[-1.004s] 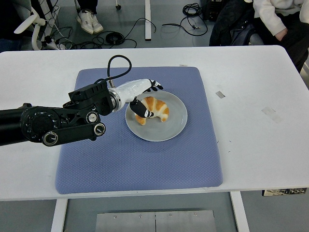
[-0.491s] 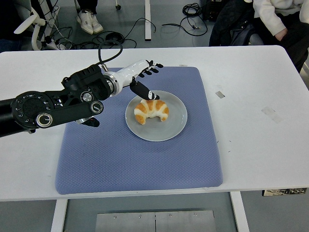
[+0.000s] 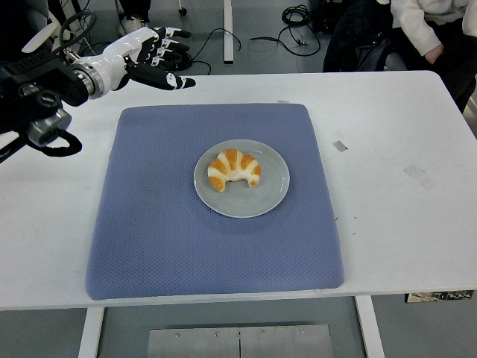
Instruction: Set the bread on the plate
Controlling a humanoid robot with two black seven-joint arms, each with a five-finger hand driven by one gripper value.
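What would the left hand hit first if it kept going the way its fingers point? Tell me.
Probably nothing. The left hand is open near the table's far left edge, fingers pointing right along it. The croissant and plate lie nearer, off that line. Height is unclear.

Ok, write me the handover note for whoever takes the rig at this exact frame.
Left hand: open, empty, raised over the table's far left corner.
Right hand: not in view.
Bread: a croissant lying on the grey plate, left of its centre, nothing touching it.
Plate: sits mid-mat on the blue mat.
Done: bread is on the plate.
Left: probably nothing but parking the left arm.
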